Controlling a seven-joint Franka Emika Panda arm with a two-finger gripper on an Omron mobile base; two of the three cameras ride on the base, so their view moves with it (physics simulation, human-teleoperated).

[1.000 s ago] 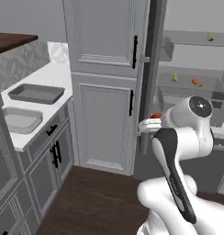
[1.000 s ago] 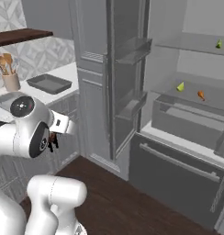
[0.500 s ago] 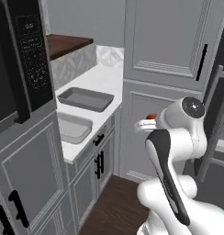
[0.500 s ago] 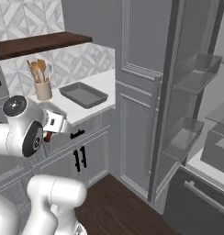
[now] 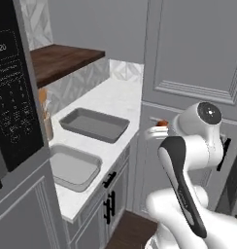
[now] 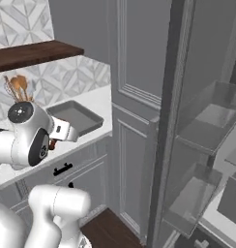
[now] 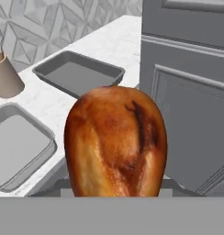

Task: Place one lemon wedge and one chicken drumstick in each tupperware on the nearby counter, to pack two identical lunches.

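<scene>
In front of white counter [image 7: 116,43], fingers-held chicken drumstick [image 7: 116,142] upright, fat end up.

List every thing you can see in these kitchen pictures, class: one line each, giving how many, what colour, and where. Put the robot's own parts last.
Chicken drumstick: one, browned, held in the gripper, off the counter's edge.
Tupperware: two, grey, on the counter; the farther one darker, the nearer one paler; both empty.
Counter: one, white, faintly marbled, over grey cabinets.
Cabinet handles: black, on the doors under the counter.
Utensil pot: one, beige, on the counter by the wall, wooden utensils in it.
Shelf: one, dark brown wood, above the counter.
Microwave: one, black, near left in the left base view.
Tall cupboard: grey, panelled, right of the counter.
Fridge door shelves: grey, far right in the right base view.
Arm: one, white with dark joints.
Gripper: one, closed on the drumstick.
</scene>
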